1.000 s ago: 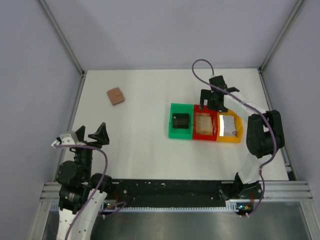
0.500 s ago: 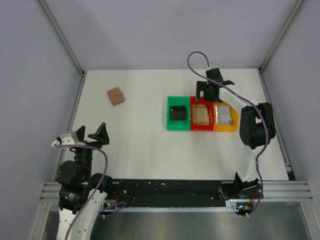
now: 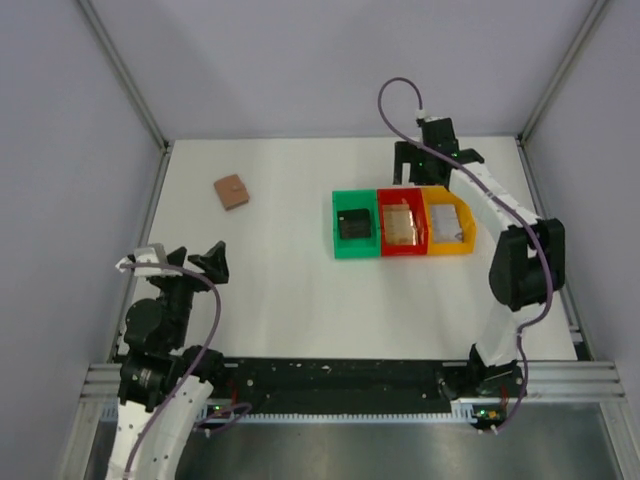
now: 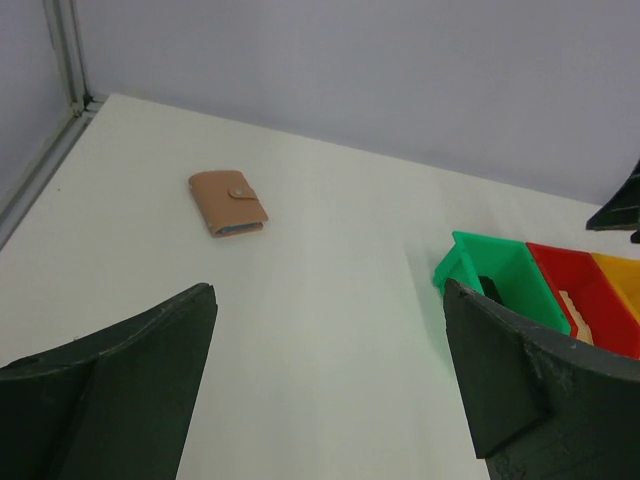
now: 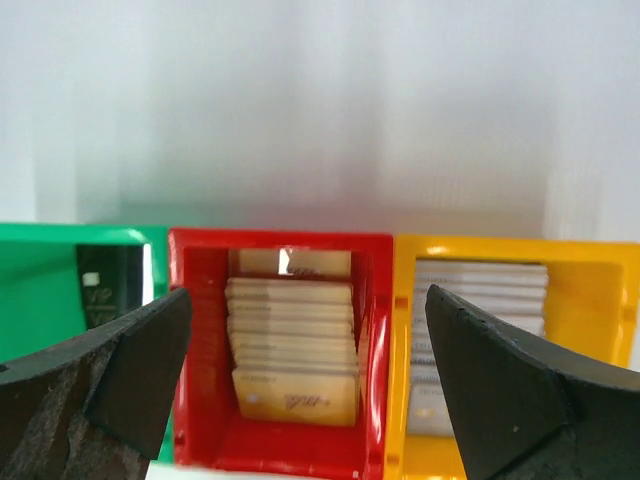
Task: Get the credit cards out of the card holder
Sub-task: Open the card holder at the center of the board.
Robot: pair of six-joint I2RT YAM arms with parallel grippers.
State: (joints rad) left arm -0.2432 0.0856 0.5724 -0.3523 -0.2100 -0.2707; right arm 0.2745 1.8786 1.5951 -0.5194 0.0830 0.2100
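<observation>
fingers (image 4: 110, 385) wide, both grippers (image 3: 183, 262) (image 3: 437, 168) empty

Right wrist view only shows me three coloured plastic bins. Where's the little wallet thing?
Observer: The tan leather card holder lies alone on the white table, far left of the green plastic bin.
Operator: Open already?
Observer: No, folded shut, its small tab lying over the front.
Operator: Anyone reaching for it?
Observer: Not yet. The left claw hangs open and empty near the table's front-left corner, well short of it.
</observation>
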